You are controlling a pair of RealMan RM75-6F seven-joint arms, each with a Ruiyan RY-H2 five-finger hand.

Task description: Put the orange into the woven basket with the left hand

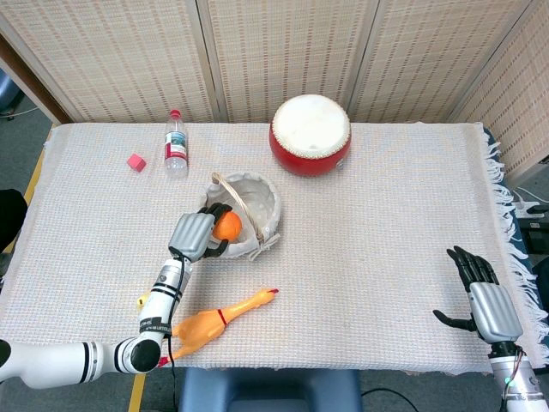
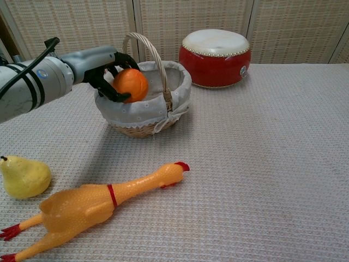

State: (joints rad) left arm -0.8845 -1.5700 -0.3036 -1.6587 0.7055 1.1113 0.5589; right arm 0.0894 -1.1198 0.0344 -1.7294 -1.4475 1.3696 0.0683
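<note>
On the far left of the white woven surface (image 1: 386,223), a small pink cube (image 1: 135,162) sits near the back, with a clear water bottle (image 1: 176,144) lying just to its right. Nearer the front edge, a yellow pear (image 2: 23,176) rests beside a yellow rubber chicken (image 2: 92,203), which lies on its side with its red beak towards the middle of the surface.

The left arm reaches in from the front-left corner, its forearm stretched forward and angled to the right. The left hand (image 1: 199,234) is clamped around the orange (image 2: 130,84), dark fingers (image 2: 107,89) curled over and under the fruit. In the chest view the orange sits above the near-left rim of the woven basket (image 2: 143,98), level with the cloth lining; in the head view it overlaps the basket's front-left edge. Whether it touches the lining cannot be told. The basket's arched handle (image 2: 146,52) stands upright just right of the hand.

Behind and to the right of the basket stands a red drum (image 1: 310,135) with a pale top, well apart from it.

At the far right, by the front corner, the right hand (image 1: 482,299) hovers with its fingers spread apart, holding nothing, the palm side down near the fringed edge of the cloth.
</note>
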